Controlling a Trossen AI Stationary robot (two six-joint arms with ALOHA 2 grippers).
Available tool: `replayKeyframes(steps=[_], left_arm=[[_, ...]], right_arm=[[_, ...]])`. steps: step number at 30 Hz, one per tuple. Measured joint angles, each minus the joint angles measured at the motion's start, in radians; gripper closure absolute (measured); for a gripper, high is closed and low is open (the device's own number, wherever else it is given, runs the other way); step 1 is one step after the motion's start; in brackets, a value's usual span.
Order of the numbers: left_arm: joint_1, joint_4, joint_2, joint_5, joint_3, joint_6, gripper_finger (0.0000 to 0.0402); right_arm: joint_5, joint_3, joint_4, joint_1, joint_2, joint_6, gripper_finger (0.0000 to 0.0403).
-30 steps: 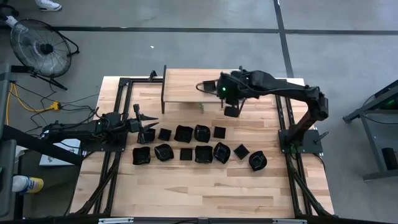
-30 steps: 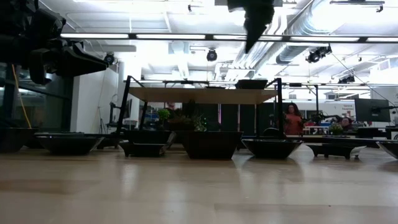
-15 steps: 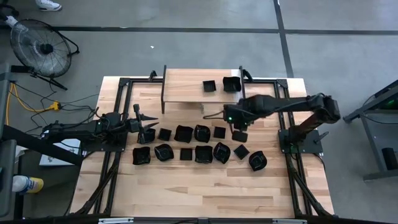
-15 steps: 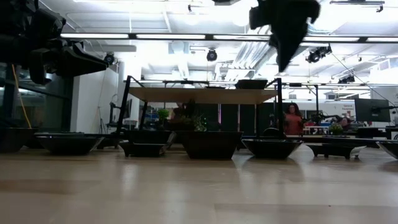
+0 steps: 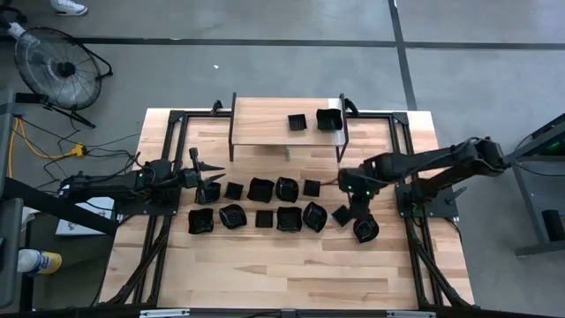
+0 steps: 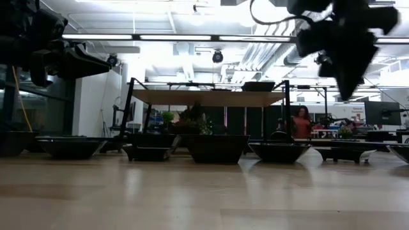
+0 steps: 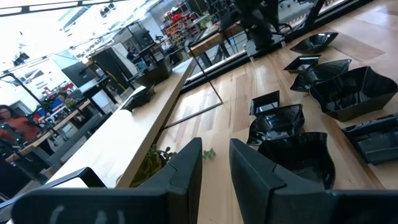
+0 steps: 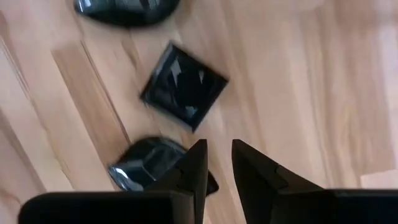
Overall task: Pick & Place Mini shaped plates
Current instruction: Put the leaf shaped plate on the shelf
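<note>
Found the left gripper (image 5: pixel 205 181) waiting to the left of the wooden shelf (image 5: pixel 265 124), well above the first plates. Saw its fingers (image 7: pixel 186 177) a little apart, with nothing between them.

Counted many mini shaped plates (image 5: pixel 265 205) in two rows on the table, just in front of the shelf. Spotted two more plates (image 5: pixel 297 122) already up on the shelf, near its right end.

Found the right gripper (image 5: pixel 357 212) in front of the shelf's right end, over the last plates in the rows. Saw its fingers (image 8: pixel 193 165) a little apart too, and empty. Looked down past them at a small square plate (image 8: pixel 185 93) and a rounder plate (image 8: pixel 146 171) close below.

Seemed about to pick one of these two. Needed to choose one plate and line up right over its rim. Needed to open wider, then go straight down, one finger inside the rim and one outside. Had to squeeze gently, since shiny plates could slip. Had to keep clear of the plate next door, so as not to bump it away.
</note>
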Motion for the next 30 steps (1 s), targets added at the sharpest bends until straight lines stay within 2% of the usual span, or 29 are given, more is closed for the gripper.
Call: replayKeyframes(steps=[12,16,25,30], left_arm=[[0.000,0.000,0.000,0.000,0.000,0.000,0.0323],[0.000,0.000,0.000,0.000,0.000,0.000,0.0323],[0.000,0.000,0.000,0.000,0.000,0.000,0.0323],[0.000,0.000,0.000,0.000,0.000,0.000,0.0323]], right_arm=[[-0.107,-0.151,0.004,0.149,0.002,-0.149,0.0334],[-0.103,-0.194,0.066,0.182,0.002,-0.169,0.0334],[-0.004,-0.218,0.142,0.198,0.002,-0.188,0.0333],[0.011,-0.218,0.156,0.198,0.011,-0.187,0.0312]])
